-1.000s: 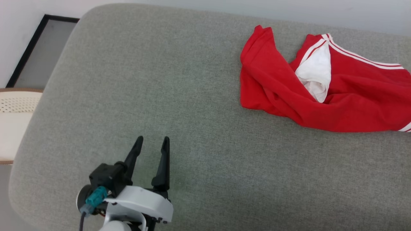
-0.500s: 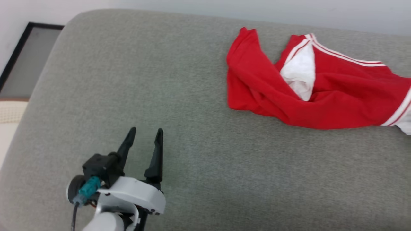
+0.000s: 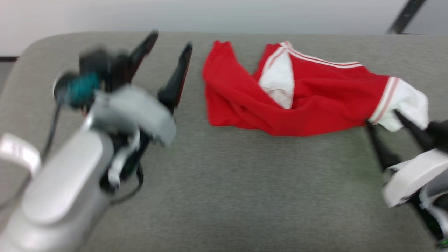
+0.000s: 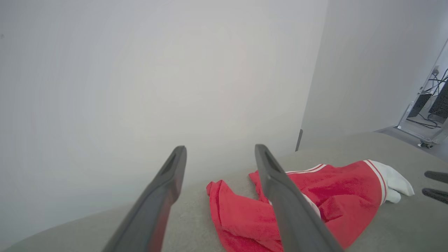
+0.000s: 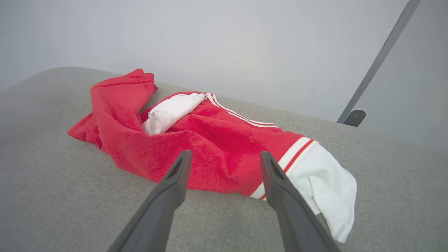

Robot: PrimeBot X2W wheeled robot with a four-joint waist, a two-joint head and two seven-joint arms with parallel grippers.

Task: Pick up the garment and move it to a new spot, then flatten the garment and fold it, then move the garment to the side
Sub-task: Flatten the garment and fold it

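1. The garment (image 3: pixel 315 101) lies crumpled toward the far edge of the grey padded surface (image 3: pixel 245 196), neither lifted nor flattened. Picking it up looks to be the step in hand.
2. Its long axis runs side to side across the head view, with a bunched red end (image 3: pixel 224 87) on the robot's left and a white sleeve (image 3: pixel 406 103) with stripe trim on the robot's right.
3. The left gripper (image 3: pixel 171 40) has its two fingers spread with nothing between them. It stands just beside the red end, to its left and apart from the cloth. In the left wrist view the garment lies ahead and to the right of the fingers.
4. The right gripper (image 3: pixel 382 118) is likewise spread and empty. Its tips appear at the near edge of the white sleeve, by the trim. The head view is smeared there, so contact cannot be told, though the right wrist view suggests the tips hang well above the cloth.
5. Each arm flanks one end of the long axis, and the right seems the nearer. A grasp probably calls for the right fingers to go forward and down onto the sleeve edge, and for the left ones to swing right onto the red end.
6. The jersey looks limp, so a pinch on one layer may drag the rest rather than lift it.
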